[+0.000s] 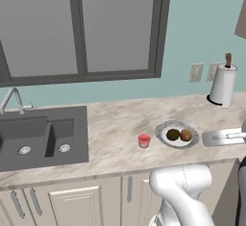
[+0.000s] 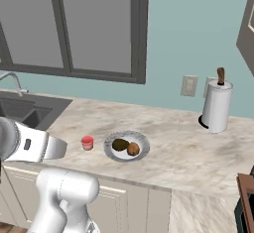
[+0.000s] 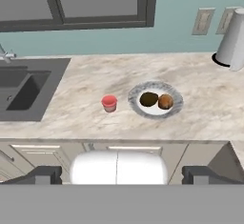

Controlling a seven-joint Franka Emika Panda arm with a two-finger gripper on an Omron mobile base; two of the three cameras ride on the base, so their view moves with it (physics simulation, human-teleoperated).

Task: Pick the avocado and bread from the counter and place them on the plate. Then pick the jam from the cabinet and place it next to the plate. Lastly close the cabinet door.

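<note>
While the pincer gapes empty, jam stands upright — red top up.

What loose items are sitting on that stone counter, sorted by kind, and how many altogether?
Foods on the plate: 2, the avocado and the bread
Plates: 1, the plate
Jars: 1, the jam, standing on the counter beside the plate
Paper towel rolls: 1, the paper towel roll
Total: 5
</note>
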